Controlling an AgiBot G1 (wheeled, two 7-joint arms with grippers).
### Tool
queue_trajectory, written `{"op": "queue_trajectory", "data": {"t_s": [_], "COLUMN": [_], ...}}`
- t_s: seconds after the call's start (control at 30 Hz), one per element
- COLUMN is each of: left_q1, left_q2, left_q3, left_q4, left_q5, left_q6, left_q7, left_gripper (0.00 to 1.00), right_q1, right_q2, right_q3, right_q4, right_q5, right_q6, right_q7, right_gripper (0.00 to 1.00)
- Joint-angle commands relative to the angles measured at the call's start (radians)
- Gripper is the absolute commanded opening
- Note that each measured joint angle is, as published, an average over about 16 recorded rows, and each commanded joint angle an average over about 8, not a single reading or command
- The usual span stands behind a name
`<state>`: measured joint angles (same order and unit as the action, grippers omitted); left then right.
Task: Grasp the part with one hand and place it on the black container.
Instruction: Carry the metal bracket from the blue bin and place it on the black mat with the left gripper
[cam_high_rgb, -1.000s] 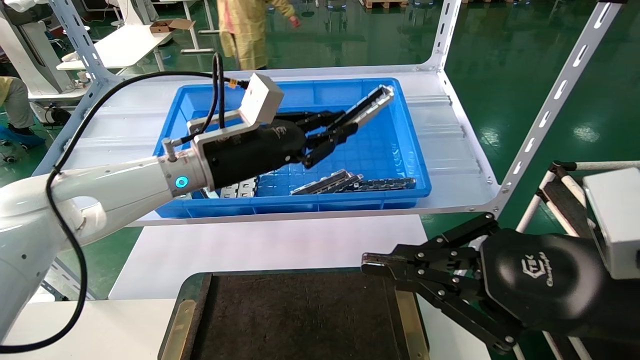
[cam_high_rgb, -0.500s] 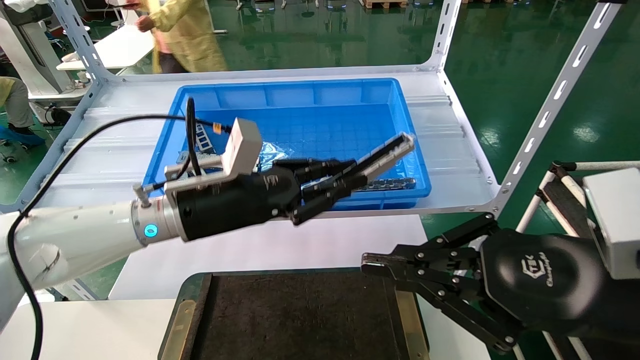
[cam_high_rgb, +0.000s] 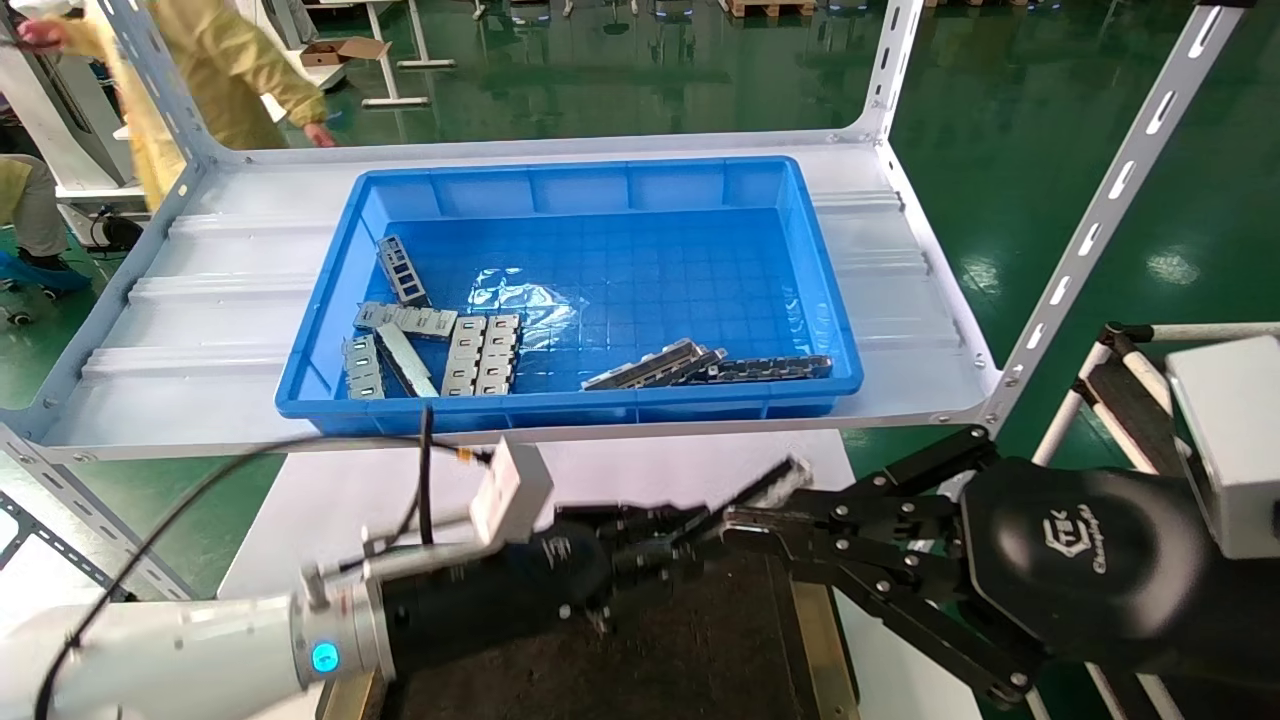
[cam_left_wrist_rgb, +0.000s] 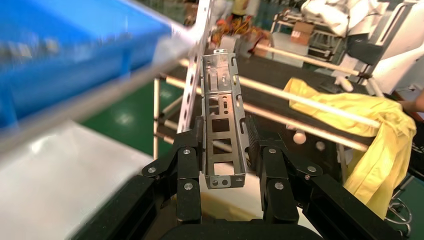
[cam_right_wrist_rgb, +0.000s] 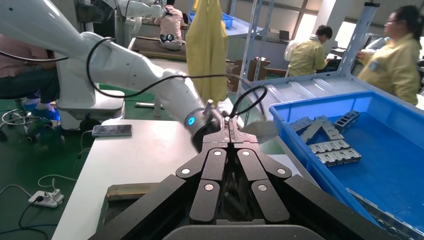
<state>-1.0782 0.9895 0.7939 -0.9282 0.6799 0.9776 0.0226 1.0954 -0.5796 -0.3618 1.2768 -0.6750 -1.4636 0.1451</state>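
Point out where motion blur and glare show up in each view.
Head view: left gripper and its part smear with motion; glare patch on the blue bin floor. Left wrist view: part crisp, bin streaked. Right wrist view: right gripper sharp, bright windows behind.

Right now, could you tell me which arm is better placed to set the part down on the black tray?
The left: its tool grips the part just above the black tray. The right tool is shut and empty.

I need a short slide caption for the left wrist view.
Left gripper shut on the part, carrying it lengthwise.
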Motion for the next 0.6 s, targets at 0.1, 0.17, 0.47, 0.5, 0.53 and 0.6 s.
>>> {"op": "queue_trajectory", "data": {"t_s": [0.1, 0.17, 0.47, 0.5, 0.53, 0.6], "left_q1": [0.098, 0.136, 0.246, 0.255, 0.263, 0.276], "left_q2": [-0.021, -0.02, 0.037, 0.047, 0.058, 0.082], "left_q3": [0.005, 0.007, 0.015, 0.015, 0.016, 0.017], "left_q4": [-0.094, -0.121, -0.144, -0.139, -0.135, -0.124], "left_q5": [0.002, 0.003, 0.014, 0.014, 0.014, 0.013], "left_q6": [-0.113, -0.166, -0.381, -0.402, -0.422, -0.462], "left_q7": [-0.017, -0.024, -0.031, -0.031, -0.032, -0.034], "left_gripper": [0.0, 0.0, 0.0, 0.0, 0.0, 0.0], "right_q1": [0.0, 0.0, 0.0, 0.0, 0.0, 0.0], "right_q2": [0.0, 0.0, 0.0, 0.0, 0.0, 0.0], "right_q3": [0.0, 0.0, 0.0, 0.0, 0.0, 0.0], "right_q4": [0.0, 0.0, 0.0, 0.0, 0.0, 0.0], "right_q5": [0.0, 0.0, 0.0, 0.0, 0.0, 0.0], "right_q6": [0.0, 0.0, 0.0, 0.0, 0.0, 0.0], "right_q7": [0.0, 0.0, 0.0, 0.0, 0.0, 0.0], "right_gripper": [0.0, 0.0, 0.0, 0.0, 0.0, 0.0]}}
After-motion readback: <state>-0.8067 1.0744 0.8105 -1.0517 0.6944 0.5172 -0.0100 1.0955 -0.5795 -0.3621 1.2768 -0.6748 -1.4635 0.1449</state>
